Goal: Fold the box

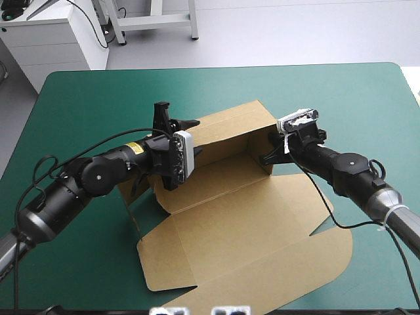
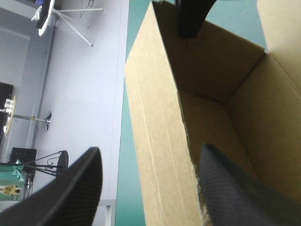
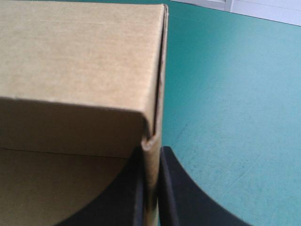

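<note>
The right gripper (image 3: pixel 151 153) is clamped on the right end wall of the box (image 1: pixel 243 216). The left gripper (image 2: pixel 150 149), fingers apart, straddles its far wall. The box sits mid-way on the table (image 1: pixel 92 98), lid flat toward the near edge. The left arm's yellow label (image 1: pixel 133 148) is unreadable.

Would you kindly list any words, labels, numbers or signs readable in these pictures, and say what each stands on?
Yellow sticker on the left arm: too small to read.
The box: plain brown board, no print in any view.
Nothing else legible.
</note>
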